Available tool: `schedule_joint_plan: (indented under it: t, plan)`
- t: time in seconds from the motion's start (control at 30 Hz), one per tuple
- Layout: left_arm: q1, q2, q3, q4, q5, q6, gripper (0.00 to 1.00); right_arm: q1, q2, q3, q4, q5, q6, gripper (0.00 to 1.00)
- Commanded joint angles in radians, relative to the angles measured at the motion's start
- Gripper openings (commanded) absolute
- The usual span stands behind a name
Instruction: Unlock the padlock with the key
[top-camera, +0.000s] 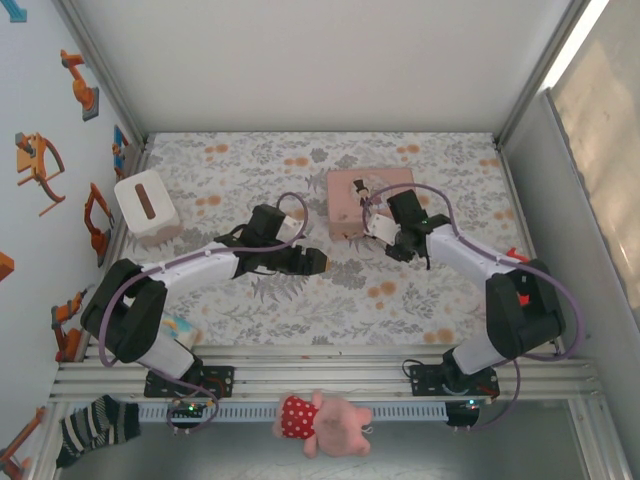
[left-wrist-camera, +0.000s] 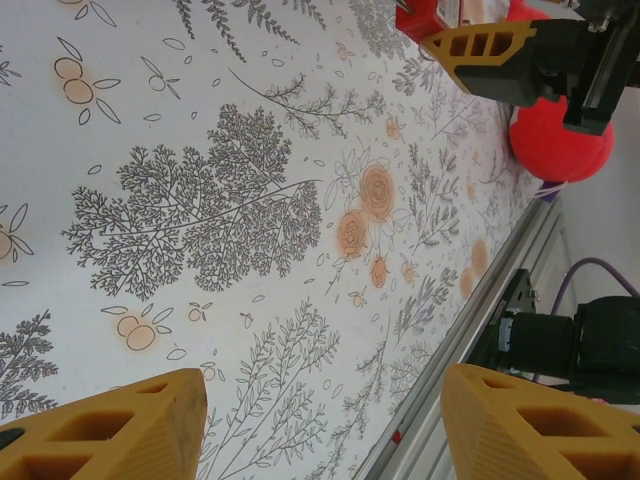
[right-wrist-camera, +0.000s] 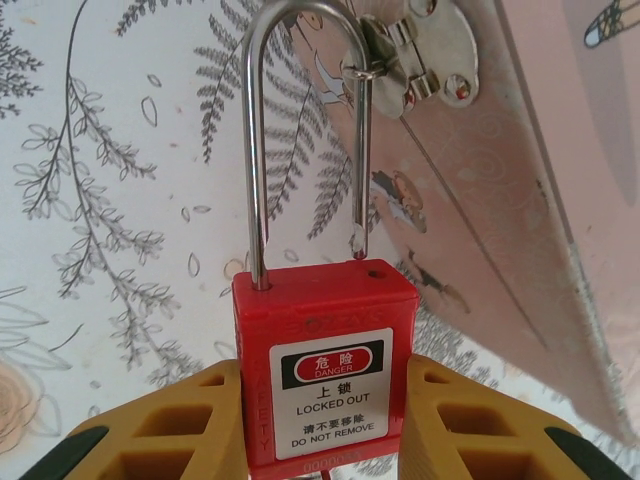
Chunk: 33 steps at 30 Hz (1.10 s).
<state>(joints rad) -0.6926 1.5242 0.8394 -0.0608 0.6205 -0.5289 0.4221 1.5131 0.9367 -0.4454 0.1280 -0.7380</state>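
Observation:
The red padlock (right-wrist-camera: 325, 370) carries a white "DANGER LOCKED OUT" label, and my right gripper (right-wrist-camera: 325, 385) is shut on its body between the yellow fingers (right-wrist-camera: 170, 430). Its silvery shackle (right-wrist-camera: 255, 150) runs through the metal hasp (right-wrist-camera: 415, 50) of the pink box (right-wrist-camera: 520, 200). The shackle's free end hangs just above its hole in the body. The key is hidden. In the top view the right gripper (top-camera: 385, 226) sits at the front of the pink box (top-camera: 345, 205). My left gripper (top-camera: 318, 262) hovers open over the floral mat (left-wrist-camera: 250, 200), with nothing between its fingers (left-wrist-camera: 120, 425).
A white tissue box (top-camera: 147, 205) stands at the left. A red plastic toy (left-wrist-camera: 560, 140) lies by the right arm near the mat's right edge. A pink pig plush (top-camera: 315, 420) and a striped sock (top-camera: 85, 425) lie in front of the aluminium rail (top-camera: 320, 375).

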Motion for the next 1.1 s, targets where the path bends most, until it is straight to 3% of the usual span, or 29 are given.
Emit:
schedule_joint_plan:
  t: [0.0,0.3,0.47,0.73,0.83,0.9,0.93,1.07]
  plan:
    - [0.008,0.000,-0.020,0.026,0.012,0.027,0.63,-0.006,0.000,-0.023,0.167,-0.009,-0.135,0.02]
    - [0.018,0.020,-0.026,0.061,0.012,0.020,0.63,-0.008,0.051,-0.004,0.264,-0.102,-0.245,0.01]
    - [0.030,0.003,-0.028,0.053,0.008,0.020,0.63,-0.001,0.109,0.068,0.230,-0.174,-0.244,0.00]
    - [0.061,-0.066,-0.043,0.011,-0.039,0.016,0.63,0.061,0.090,0.060,0.213,-0.176,-0.152,0.01]
    - [0.081,-0.100,-0.042,-0.032,-0.057,0.023,0.63,0.060,0.042,0.011,0.231,-0.156,-0.055,0.10]
    - [0.093,-0.125,-0.044,-0.065,-0.073,0.026,0.63,0.047,-0.008,-0.053,0.278,-0.149,0.007,0.34]
    - [0.099,-0.139,-0.047,-0.079,-0.083,0.026,0.64,0.034,-0.027,-0.082,0.289,-0.141,0.047,0.41]
    - [0.111,-0.185,-0.069,-0.099,-0.102,0.019,0.66,0.001,-0.047,-0.133,0.285,-0.069,0.185,0.51]
